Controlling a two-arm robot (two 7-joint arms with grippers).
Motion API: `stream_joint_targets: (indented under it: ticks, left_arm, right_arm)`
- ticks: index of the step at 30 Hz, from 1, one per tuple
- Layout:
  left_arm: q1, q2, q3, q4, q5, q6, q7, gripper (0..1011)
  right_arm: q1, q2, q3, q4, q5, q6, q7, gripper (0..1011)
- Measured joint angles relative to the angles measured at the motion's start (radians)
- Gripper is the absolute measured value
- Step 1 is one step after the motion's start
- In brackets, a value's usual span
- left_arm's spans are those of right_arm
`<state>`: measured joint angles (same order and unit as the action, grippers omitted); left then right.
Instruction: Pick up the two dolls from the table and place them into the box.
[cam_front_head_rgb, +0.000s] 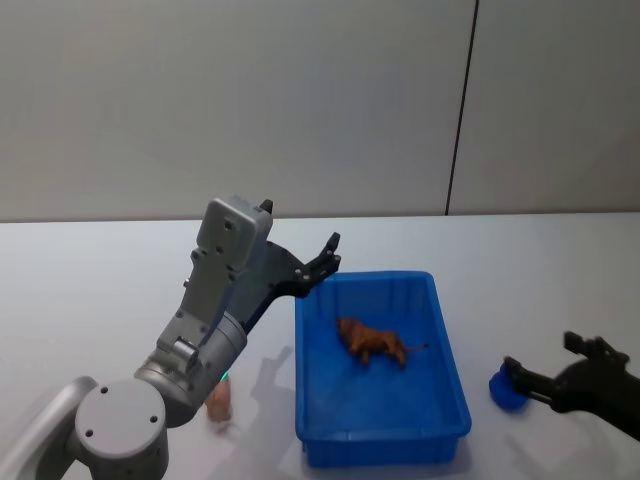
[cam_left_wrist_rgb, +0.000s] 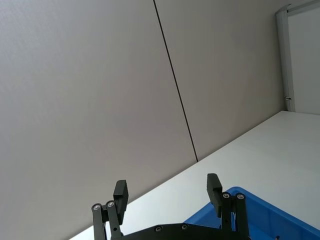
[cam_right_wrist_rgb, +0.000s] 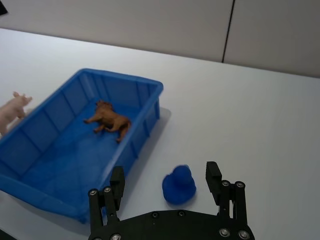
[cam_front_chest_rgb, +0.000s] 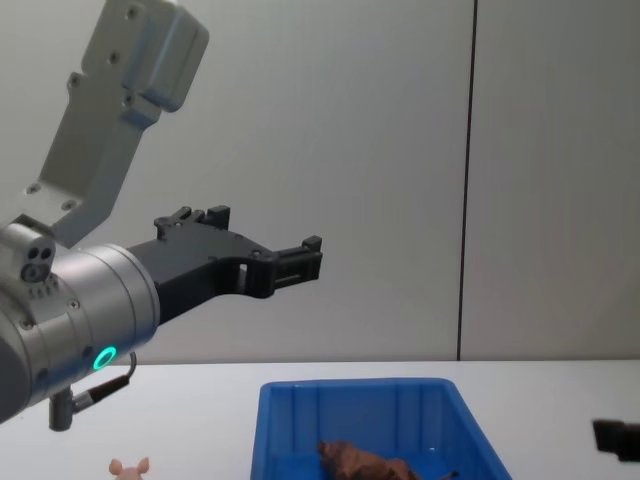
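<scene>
The dark reddish-brown doll (cam_front_head_rgb: 372, 342) lies on the floor of the blue box (cam_front_head_rgb: 448, 340), also seen as the brown doll (cam_right_wrist_rgb: 109, 118) in the box (cam_right_wrist_rgb: 65, 165) and the brown doll (cam_front_chest_rgb: 365, 463). The pale pink doll (cam_front_head_rgb: 218, 400) stands on the white table (cam_front_head_rgb: 100, 290) just left of the box, partly behind my left arm; the pink doll (cam_right_wrist_rgb: 12, 107) (cam_front_chest_rgb: 130, 468) is upright. My left gripper (cam_front_head_rgb: 325, 262) (cam_left_wrist_rgb: 167, 192) (cam_front_chest_rgb: 300, 258) hangs open and empty, high above the box's far left corner. My right gripper (cam_front_head_rgb: 545, 358) (cam_right_wrist_rgb: 165, 180) is open, low over the table right of the box.
A small rounded blue object (cam_front_head_rgb: 507, 390) (cam_right_wrist_rgb: 179, 184) sits on the table right of the box, just in front of my right gripper's fingers. A grey wall with a dark vertical seam (cam_front_head_rgb: 460, 110) stands behind the table.
</scene>
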<state>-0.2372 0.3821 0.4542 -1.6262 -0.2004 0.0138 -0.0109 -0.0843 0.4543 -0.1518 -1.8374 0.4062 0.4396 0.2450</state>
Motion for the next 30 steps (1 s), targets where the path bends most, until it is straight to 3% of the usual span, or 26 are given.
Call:
stream_joint_targets:
  ticks: [7,14,30]
  left_arm:
    - [0.0,0.0,0.0,0.0,0.0,0.0,0.0,1001]
    - [0.0,0.0,0.0,0.0,0.0,0.0,0.0,1001]
    - [0.0,0.0,0.0,0.0,0.0,0.0,0.0,1001]
  right_arm:
    - [-0.038,0.013,0.006,-0.013,-0.001,0.029,-0.053,1001]
    - [-0.038,0.002,-0.001,0.01,-0.01,0.052,-0.071,1001]
    - [0.061,-0.073,-0.047,0.159,-0.08,0.078,-0.046,1001]
